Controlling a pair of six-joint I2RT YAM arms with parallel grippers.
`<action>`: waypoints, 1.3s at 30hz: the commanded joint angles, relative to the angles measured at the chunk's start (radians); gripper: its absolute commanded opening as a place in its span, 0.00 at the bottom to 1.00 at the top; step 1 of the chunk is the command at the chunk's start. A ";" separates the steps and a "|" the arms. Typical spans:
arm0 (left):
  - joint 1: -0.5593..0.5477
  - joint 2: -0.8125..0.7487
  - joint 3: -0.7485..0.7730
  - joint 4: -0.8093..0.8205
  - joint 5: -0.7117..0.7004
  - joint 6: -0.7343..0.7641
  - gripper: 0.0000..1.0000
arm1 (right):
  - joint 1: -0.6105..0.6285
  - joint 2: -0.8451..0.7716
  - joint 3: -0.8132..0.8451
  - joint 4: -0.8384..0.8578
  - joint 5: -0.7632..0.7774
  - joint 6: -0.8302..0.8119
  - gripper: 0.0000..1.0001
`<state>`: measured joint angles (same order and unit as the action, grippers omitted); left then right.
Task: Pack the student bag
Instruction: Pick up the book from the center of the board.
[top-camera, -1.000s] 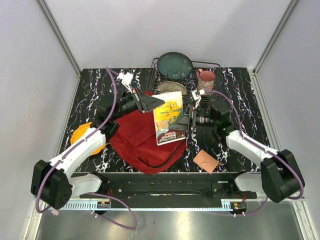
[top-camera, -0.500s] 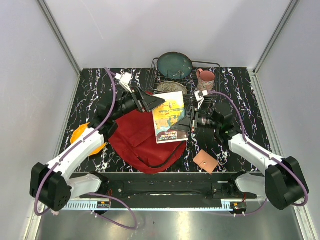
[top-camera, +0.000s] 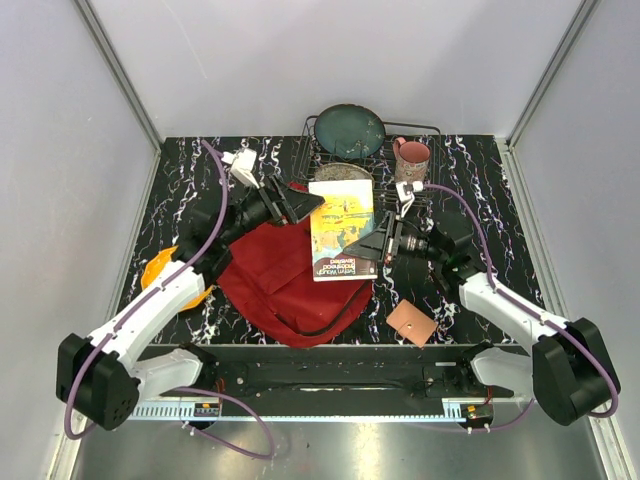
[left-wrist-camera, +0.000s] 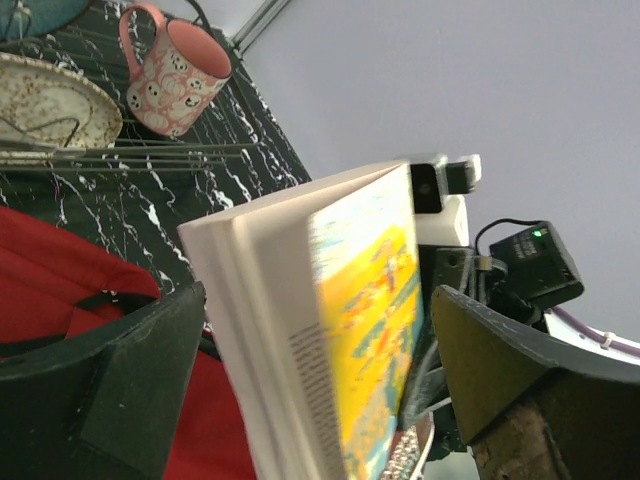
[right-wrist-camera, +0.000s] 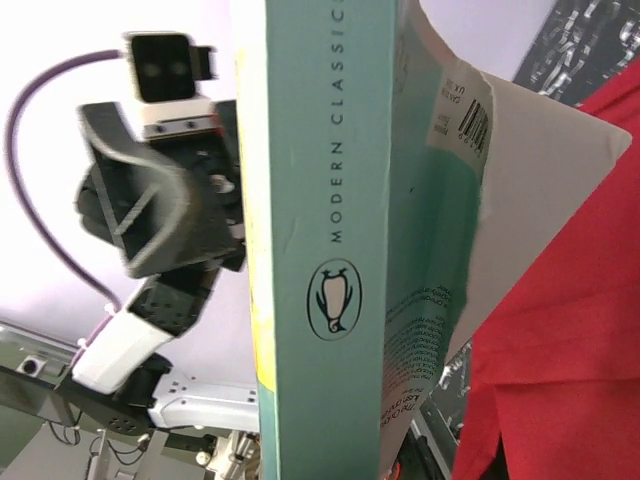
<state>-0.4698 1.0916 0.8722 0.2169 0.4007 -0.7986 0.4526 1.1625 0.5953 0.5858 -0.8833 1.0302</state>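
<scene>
Our left hand (top-camera: 303, 203) hangs above the far edge of the red bag (top-camera: 272, 278), its two fingers spread wide apart. Seen from its wrist, a finger (left-wrist-camera: 100, 390) stands on each side of the book (top-camera: 342, 230), with a gap on both sides. At the far left of the tabletop (top-camera: 180, 180) lies an orange dish (top-camera: 160, 270), partly hidden under our left arm.

The red bag lies slumped on the tabletop between our two arms, close to the near edge, with a black strap curving across its fabric. Over its right part we hold the book up in the air, yellow cover towards the top camera. From the right wrist we see its pale green spine close up.

Our right hand (top-camera: 380, 245) is clamped on the book's right edge. Behind the book stands a wire rack (top-camera: 428, 128) with a dark teal plate (top-camera: 348, 130) and a speckled plate (top-camera: 345, 172). A pink mug (top-camera: 411, 158) stands at the rack's right end. A small brown square (top-camera: 411, 322) lies flat on the tabletop under our right arm, just beside the bag.
</scene>
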 joint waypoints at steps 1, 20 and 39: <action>0.000 0.039 -0.015 0.124 0.024 -0.047 0.99 | 0.003 -0.012 0.012 0.314 -0.037 0.116 0.00; -0.001 0.194 -0.075 0.683 0.277 -0.313 0.83 | 0.005 0.071 0.004 0.507 -0.120 0.235 0.00; 0.006 -0.240 -0.133 0.021 -0.385 -0.117 0.00 | 0.003 -0.155 0.032 -0.369 0.389 -0.137 1.00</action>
<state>-0.4732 1.0264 0.7574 0.3111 0.3321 -0.9260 0.4526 1.1049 0.5968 0.4934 -0.7658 1.0069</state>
